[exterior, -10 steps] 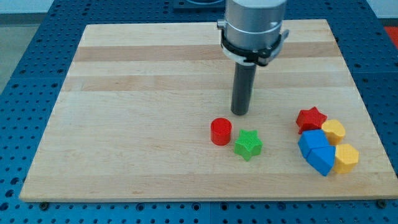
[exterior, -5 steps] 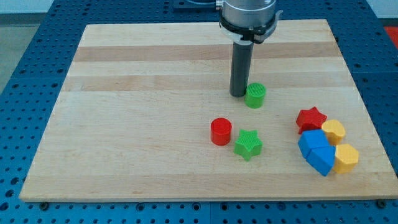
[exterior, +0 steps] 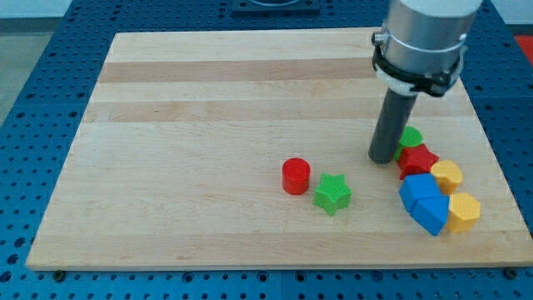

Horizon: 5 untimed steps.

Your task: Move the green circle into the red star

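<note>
Now my tip [exterior: 384, 158] rests on the wooden worktop [exterior: 191, 125], just at nine o'clock of the green circle [exterior: 410, 137]; the arm carries no hand, only the rod; the green circle touches the red star [exterior: 417, 160] at the star's twelve o'clock; yellow blocks [exterior: 447, 176] and blue blocks [exterior: 423, 202] crowd the star's five o'clock; a red cylinder [exterior: 296, 177] and green star [exterior: 332, 193] sit well apart at eight o'clock.
</note>
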Each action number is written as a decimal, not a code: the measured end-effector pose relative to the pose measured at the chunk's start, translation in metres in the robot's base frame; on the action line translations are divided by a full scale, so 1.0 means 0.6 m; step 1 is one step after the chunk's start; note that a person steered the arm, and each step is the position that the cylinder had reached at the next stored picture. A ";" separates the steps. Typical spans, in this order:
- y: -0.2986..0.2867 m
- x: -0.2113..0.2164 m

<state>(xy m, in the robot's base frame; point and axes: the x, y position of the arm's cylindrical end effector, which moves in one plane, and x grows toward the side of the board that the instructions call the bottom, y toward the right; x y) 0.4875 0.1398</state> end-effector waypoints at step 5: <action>-0.084 -0.033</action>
